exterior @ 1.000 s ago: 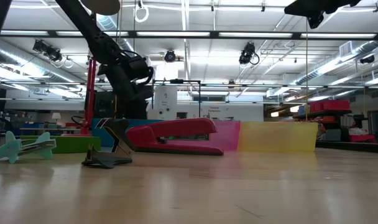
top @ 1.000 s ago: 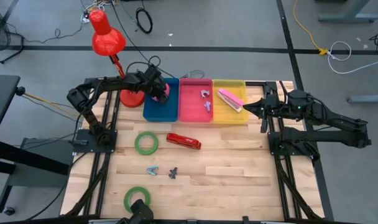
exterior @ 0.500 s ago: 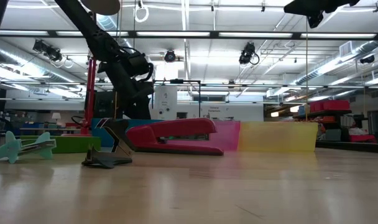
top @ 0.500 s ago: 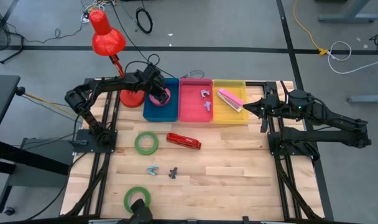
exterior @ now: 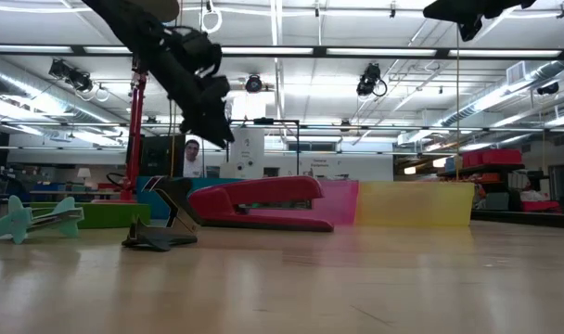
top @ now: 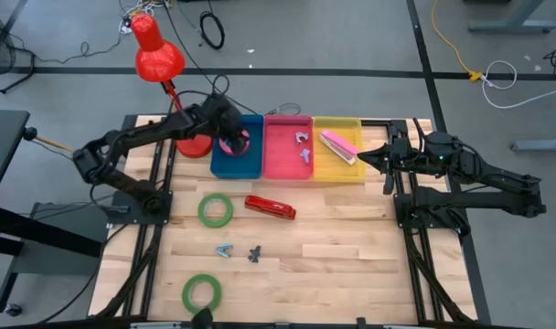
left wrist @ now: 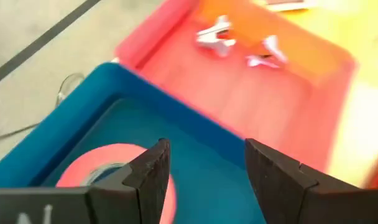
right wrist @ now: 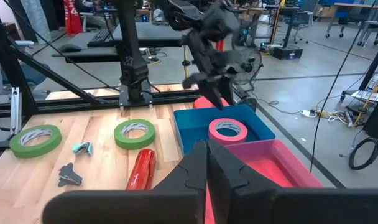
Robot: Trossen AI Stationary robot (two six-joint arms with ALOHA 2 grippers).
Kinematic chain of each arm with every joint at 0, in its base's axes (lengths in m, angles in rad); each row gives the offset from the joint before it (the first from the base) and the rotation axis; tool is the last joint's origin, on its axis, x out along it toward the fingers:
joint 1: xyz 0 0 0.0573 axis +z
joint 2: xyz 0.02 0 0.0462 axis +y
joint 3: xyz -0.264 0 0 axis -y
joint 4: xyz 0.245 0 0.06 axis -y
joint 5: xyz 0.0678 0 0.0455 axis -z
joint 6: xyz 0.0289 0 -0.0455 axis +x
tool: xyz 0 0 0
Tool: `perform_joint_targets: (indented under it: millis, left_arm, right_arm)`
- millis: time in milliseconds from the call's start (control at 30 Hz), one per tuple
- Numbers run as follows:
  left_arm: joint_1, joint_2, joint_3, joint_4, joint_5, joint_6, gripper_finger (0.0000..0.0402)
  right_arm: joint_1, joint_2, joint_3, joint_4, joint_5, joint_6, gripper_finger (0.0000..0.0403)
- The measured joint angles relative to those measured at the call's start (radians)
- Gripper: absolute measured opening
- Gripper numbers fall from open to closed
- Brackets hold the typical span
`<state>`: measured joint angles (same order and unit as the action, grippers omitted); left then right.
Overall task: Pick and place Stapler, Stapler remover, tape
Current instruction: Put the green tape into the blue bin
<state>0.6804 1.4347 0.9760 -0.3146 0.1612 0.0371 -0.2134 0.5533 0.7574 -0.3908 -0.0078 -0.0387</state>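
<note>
The pink tape roll (top: 236,143) lies flat in the blue bin (top: 235,163), near the bin's upper edge in the high view. One green tape roll (top: 215,210) lies flat on the tabletop (top: 351,256), left of centre; a second green tape roll (top: 201,292) lies flat near the lower edge. The red stapler (top: 270,207) lies on the tabletop just right of the upper green roll, slanted. A pink stapler (top: 337,145) lies in the yellow bin (top: 337,170). Two pale staple removers (top: 303,146) lie in the pink bin (top: 287,164); a teal staple remover (top: 224,250) and a dark staple remover (top: 254,253) lie side by side at lower centre.
</note>
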Motion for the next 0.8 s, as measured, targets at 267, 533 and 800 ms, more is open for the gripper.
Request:
perform_joint_targets:
  millis: [267,533,800]
  left_arm:
    - [-0.141,-0.108,0.0,-0.019,-0.002,0.001,0.0209]
    - [-0.25,-0.142,0.0,-0.039,-0.043,0.001,0.0209]
    - [-0.354,-0.173,-0.002,-0.151,-0.053,0.009,0.0209]
  right_arm:
    - [0.0,0.0,0.0,0.0,0.0,0.0,0.0009]
    - [0.0,0.0,0.0,0.0,0.0,0.0,0.0009]
    - [0.0,0.0,0.0,0.0,0.0,0.0,0.0009]
